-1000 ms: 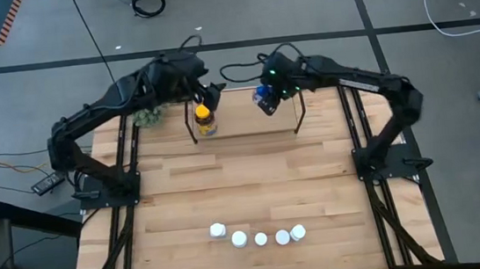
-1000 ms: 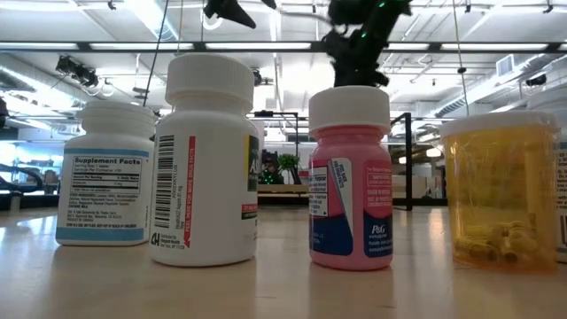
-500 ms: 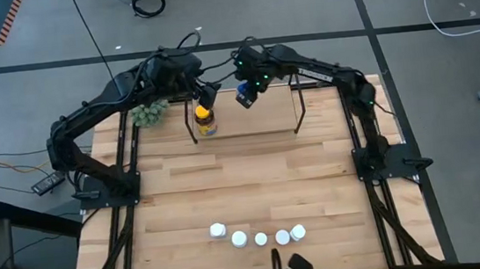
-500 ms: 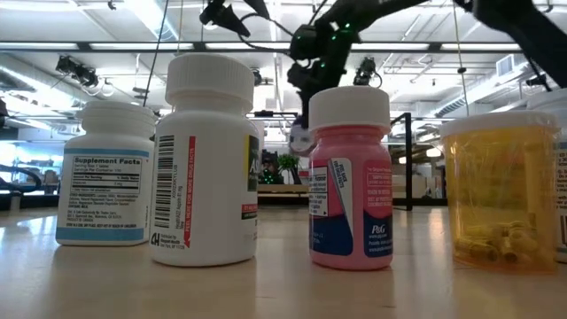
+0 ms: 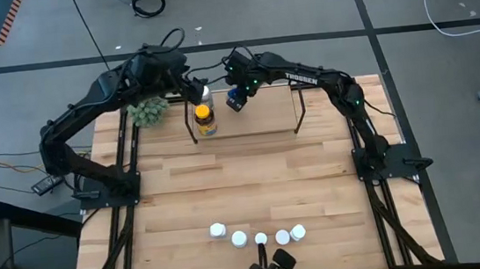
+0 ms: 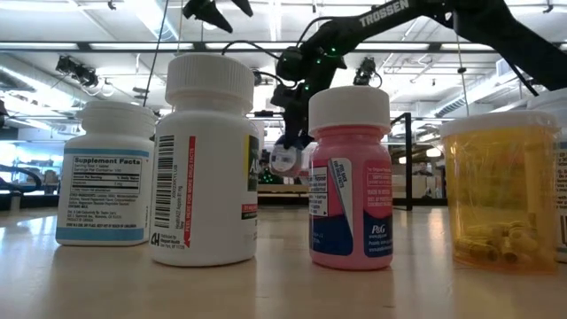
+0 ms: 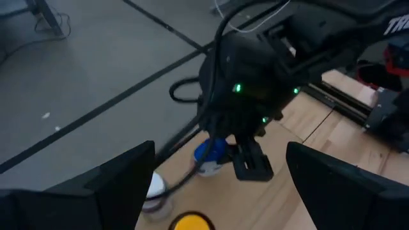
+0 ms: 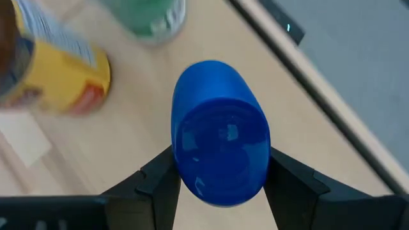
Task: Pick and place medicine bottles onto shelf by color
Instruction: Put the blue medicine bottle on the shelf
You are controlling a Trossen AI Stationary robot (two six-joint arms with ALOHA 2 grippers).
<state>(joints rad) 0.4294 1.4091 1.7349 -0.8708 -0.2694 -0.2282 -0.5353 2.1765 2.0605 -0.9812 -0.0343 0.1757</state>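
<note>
Above shelf [image 5: 248,127], right claw [image 5: 236,98] grips blue bottle [image 8: 220,150]; left claw [image 5: 198,90] gapes.

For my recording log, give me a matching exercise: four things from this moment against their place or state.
Things:
1. blue bottle
2. amber bottle
3. left pincer
4. small white-capped bottles

Places or states:
A. open, above the shelf
B. in a row near the table's front edge
C. held in the right pincer
D. standing on the shelf

Pairs: 1-C, 2-D, 3-A, 4-B
</note>
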